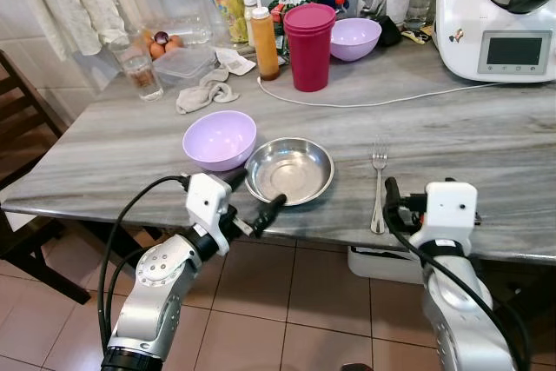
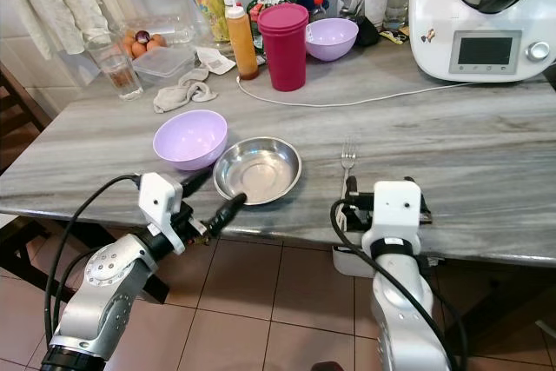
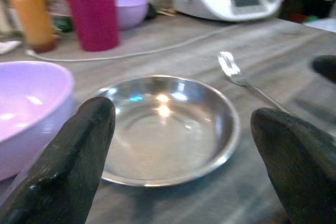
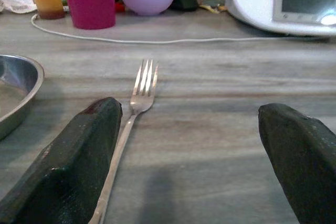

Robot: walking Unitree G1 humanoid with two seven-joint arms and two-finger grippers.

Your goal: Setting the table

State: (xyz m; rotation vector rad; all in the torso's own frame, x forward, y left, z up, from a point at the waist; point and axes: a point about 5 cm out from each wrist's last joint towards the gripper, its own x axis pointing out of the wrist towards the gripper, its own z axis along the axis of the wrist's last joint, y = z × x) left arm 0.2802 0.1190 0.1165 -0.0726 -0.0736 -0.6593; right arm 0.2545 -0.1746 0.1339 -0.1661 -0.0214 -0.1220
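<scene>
On the grey marble table [image 1: 486, 145] near its front edge sit a lilac bowl [image 1: 219, 139], a shallow steel bowl [image 1: 289, 169] touching it on the right, and a fork [image 1: 379, 187] lying further right, tines pointing away. My left gripper [image 1: 254, 197] hovers open at the table edge, right in front of the steel bowl [image 3: 168, 129], with nothing between its fingers. At the edge my right gripper [image 4: 189, 111] is open too. The fork's handle [image 4: 118, 156] runs just beside one of its fingers [image 4: 79, 166], and the gap is empty.
At the back stand a magenta cup [image 1: 309, 46], a second lilac bowl [image 1: 354, 38], an orange sauce bottle [image 1: 265, 43], bottles, a glass [image 1: 142, 67] and a white kitchen machine [image 1: 495, 15]. Its white cable [image 1: 365, 102] crosses the table. A crumpled cloth [image 1: 204, 93] lies left; a dark chair [image 1: 26, 128] stands beside the table.
</scene>
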